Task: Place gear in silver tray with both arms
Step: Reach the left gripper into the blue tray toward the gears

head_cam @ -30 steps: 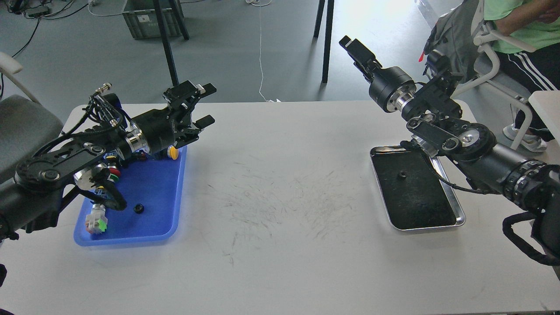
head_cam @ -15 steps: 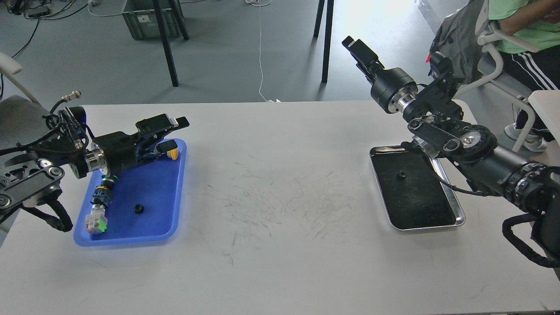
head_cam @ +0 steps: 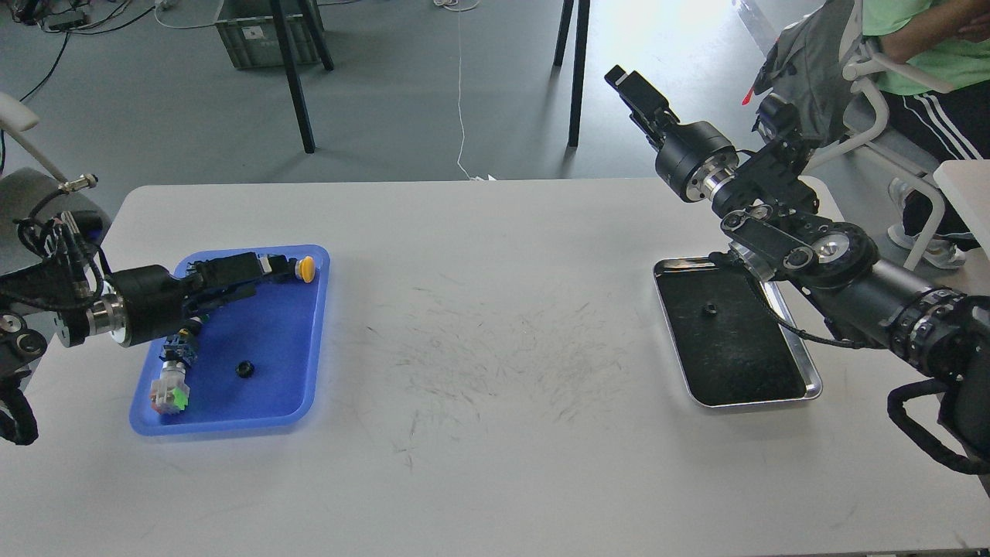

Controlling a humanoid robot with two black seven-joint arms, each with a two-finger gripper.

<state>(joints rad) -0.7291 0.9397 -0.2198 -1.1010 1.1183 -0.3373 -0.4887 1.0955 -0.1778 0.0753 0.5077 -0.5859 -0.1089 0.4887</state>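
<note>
A small black gear [head_cam: 245, 369] lies on the floor of the blue tray [head_cam: 224, 424] at the left. A second small black gear [head_cam: 708, 310] lies in the silver tray [head_cam: 754, 402] at the right. My left gripper [head_cam: 259, 278] reaches in well above the blue tray's far part, fingers pointing right, open and empty, well behind the gear. My right gripper [head_cam: 623, 77] is raised high beyond the table's far edge, up and left of the silver tray; its fingers cannot be told apart. My right arm's elbow [head_cam: 820, 251] hangs over the silver tray's far right corner.
The blue tray also holds a yellow-capped button [head_cam: 306, 268], a green and white switch [head_cam: 170, 391] and a blue and black part [head_cam: 176, 350]. A seated person [head_cam: 920, 54] and a chair are at the far right. Table legs [head_cam: 290, 73] stand behind.
My left arm has drawn back to the left and dropped, so its gripper now sits well above the blue tray's far part. My right arm has barely moved. Both gears stay put.
</note>
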